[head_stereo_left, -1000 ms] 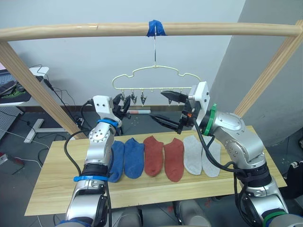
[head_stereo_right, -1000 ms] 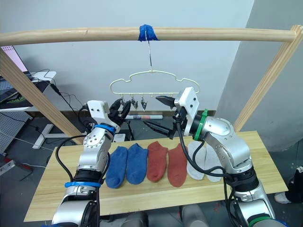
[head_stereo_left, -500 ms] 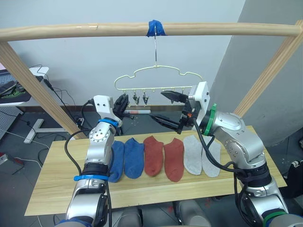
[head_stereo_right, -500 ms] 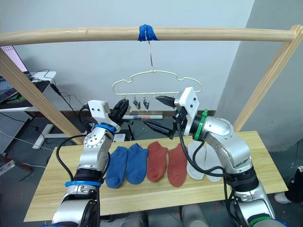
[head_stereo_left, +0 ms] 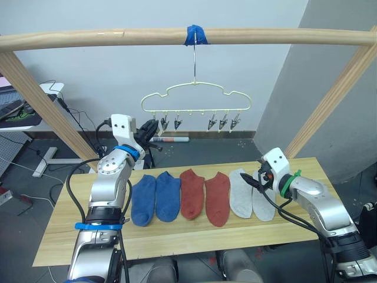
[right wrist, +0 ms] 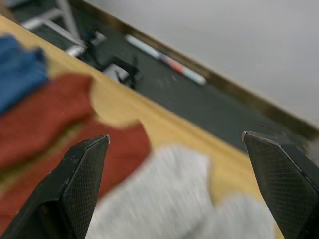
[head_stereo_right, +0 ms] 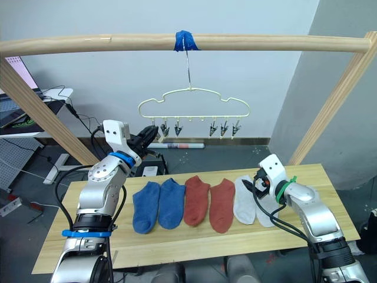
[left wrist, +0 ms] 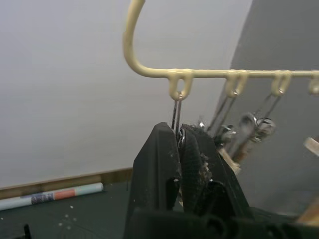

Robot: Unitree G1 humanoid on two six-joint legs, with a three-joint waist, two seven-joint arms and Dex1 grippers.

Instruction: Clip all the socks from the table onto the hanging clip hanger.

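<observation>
Lying flat in a row across the tabletop [head_stereo_left: 70, 236] are six socks: two blue socks [head_stereo_left: 155, 197] on my left, two rust-red socks [head_stereo_left: 204, 195] in the middle, two grey socks [head_stereo_left: 248, 193] on my right. None is clipped yet. Above and behind them the clip hanger [head_stereo_left: 194, 100] hangs by its hook from a wooden pole [head_stereo_left: 118, 38], its hook held under a strip of blue tape [head_stereo_left: 194, 33], its small metal clips dangling in a row.

My left gripper [left wrist: 180, 149] is raised to the hanger's left end and is clenched on the endmost clip [left wrist: 176, 117]. My right gripper [right wrist: 174, 149] is spread wide and empty, hovering low just above the grey socks.

The risks I judge from here: the hanger swings freely on one hook, so any pull from my left gripper could tilt it or drag it along the pole. My right gripper could pinch both grey socks at once, since they lie touching. A thin sock may also slip out on the way up to the clip.
</observation>
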